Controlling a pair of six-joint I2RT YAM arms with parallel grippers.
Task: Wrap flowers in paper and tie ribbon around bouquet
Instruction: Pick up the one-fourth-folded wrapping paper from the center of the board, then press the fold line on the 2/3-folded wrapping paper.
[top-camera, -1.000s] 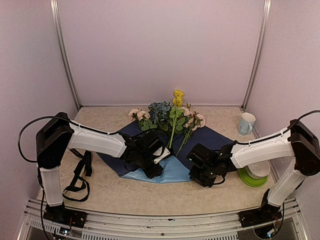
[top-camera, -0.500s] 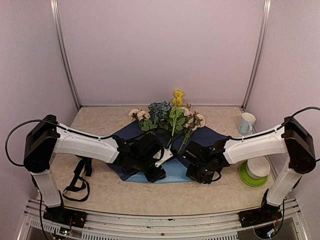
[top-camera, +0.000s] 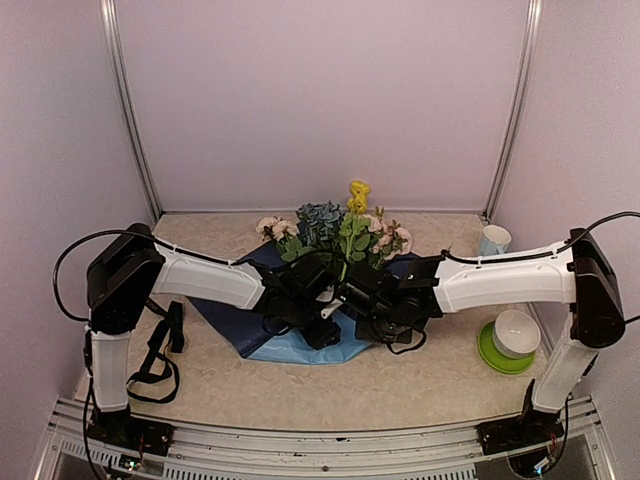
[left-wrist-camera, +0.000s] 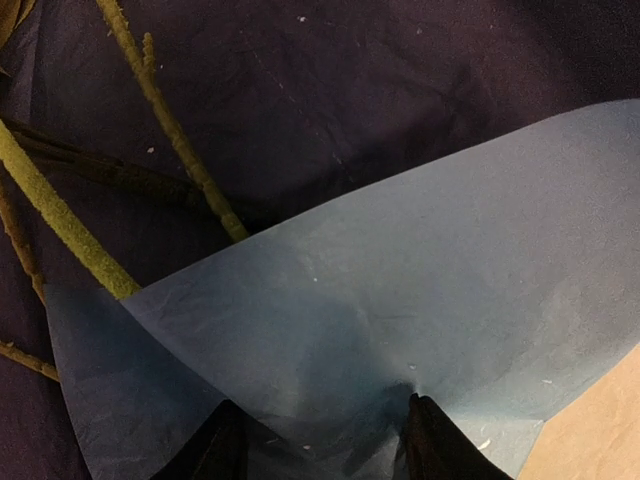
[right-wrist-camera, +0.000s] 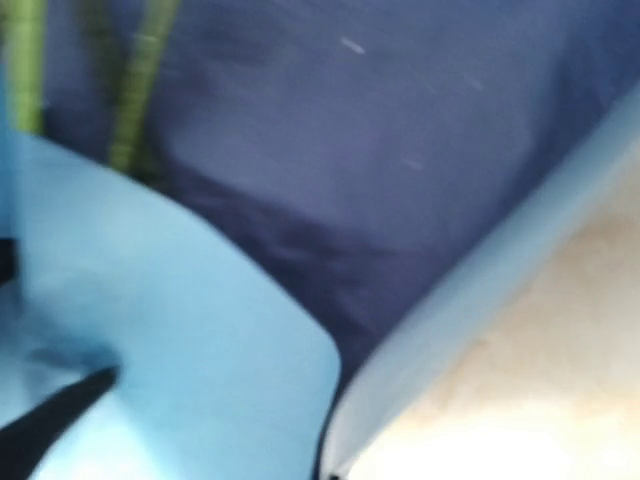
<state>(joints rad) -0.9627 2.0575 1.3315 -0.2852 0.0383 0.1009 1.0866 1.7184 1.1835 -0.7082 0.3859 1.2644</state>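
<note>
Well off to the outer side of our right claw (top-camera: 358, 308) sit a pale blue mug (top-camera: 491, 245) and a white bowl (top-camera: 516, 333) on a green plate (top-camera: 503, 358). The ribbon (top-camera: 158, 362) lies loose on the table (top-camera: 420, 385), far out from our left claw (left-wrist-camera: 320, 405).

Both claws crowd together over the paper (left-wrist-camera: 420, 280). The left one is spread, with the light-blue flap draped against its fingers and the flowers' (top-camera: 340, 232) stems just ahead. The right one is pressed together at the flap. It's too blurry for us to tell if it's pinching anything.
</note>
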